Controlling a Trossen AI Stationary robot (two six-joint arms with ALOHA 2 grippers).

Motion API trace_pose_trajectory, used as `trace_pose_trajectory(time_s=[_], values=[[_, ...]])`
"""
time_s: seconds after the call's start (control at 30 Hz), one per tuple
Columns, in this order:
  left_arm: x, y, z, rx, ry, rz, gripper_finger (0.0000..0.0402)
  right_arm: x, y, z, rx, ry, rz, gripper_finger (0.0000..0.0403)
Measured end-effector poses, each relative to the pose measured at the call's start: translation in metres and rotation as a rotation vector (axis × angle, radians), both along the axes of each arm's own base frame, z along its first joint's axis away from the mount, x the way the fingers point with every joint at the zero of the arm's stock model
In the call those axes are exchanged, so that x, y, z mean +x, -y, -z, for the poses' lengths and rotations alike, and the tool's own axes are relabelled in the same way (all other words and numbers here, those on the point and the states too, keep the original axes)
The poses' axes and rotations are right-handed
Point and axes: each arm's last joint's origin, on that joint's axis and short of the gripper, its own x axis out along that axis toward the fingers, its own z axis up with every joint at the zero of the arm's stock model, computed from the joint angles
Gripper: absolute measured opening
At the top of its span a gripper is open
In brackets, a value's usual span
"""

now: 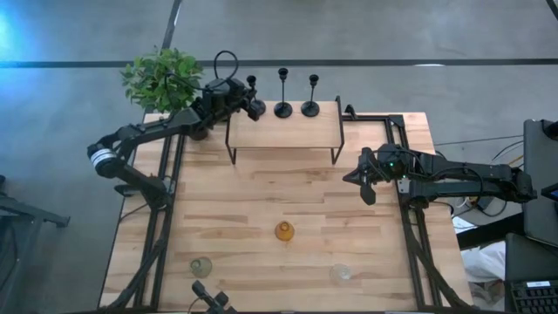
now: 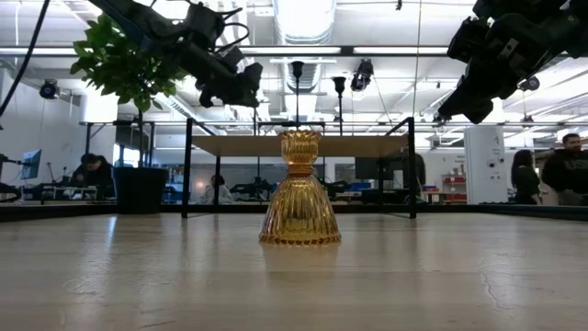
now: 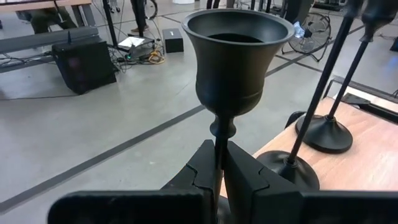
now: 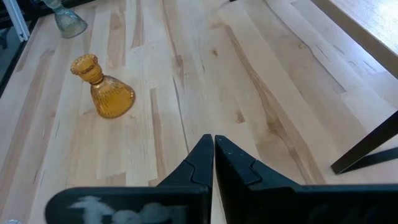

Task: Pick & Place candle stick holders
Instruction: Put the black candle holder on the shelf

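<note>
Three black candle stick holders stand in a row along the far edge of a raised wooden shelf [image 1: 283, 131]. My left gripper [image 1: 253, 108] is at the leftmost one [image 3: 236, 56] and is shut on it. The middle one [image 1: 283, 94] and the right one [image 1: 311, 94] stand upright on their round bases beside it; both also show in the left wrist view, the nearer one [image 3: 289, 168] and the farther one [image 3: 326, 134]. My right gripper [image 1: 358, 178] is shut and empty, above the table's right part, and shows in its own wrist view [image 4: 213, 149]. My left gripper pinches the leftmost holder's thin stem [image 3: 218, 146] between its two fingers, just below the small knob under the cup. The fingers come level from the table's left and lie across the stem. The holder is upright; the gripper hides its base, so I cannot tell whether it rests on the shelf.
A green plant in a black pot [image 1: 161, 78] stands at the far left corner, beside my left arm. An amber glass vase [image 1: 284, 231] stands mid-table, a greenish one [image 1: 201, 266] and a clear one [image 1: 340, 273] near the front edge. The shelf's thin black legs [image 1: 336, 155] reach the table.
</note>
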Motion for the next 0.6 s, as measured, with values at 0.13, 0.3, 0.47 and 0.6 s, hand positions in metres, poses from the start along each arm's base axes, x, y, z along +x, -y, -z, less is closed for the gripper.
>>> trace_pose_trajectory(time_s=[0.13,0.3,0.47,0.6], values=[[-0.0006,-0.0007,0.0001,-0.002,0.001,0.001,0.0018,0.0,0.0,0.0,0.0,0.0,0.0,0.0013],[-0.0007,-0.0004,0.0021,-0.002,0.004,0.006,0.0018,0.0,0.0,0.0,0.0,0.0,0.0,0.0013],[-0.0013,0.0,0.0064,-0.004,0.018,0.008,0.0018,0.0,0.0,0.0,0.0,0.0,0.0,0.0013],[-0.0013,0.0002,0.0068,-0.006,0.029,0.014,0.0018,0.0,0.0,0.0,0.0,0.0,0.0,0.0013]])
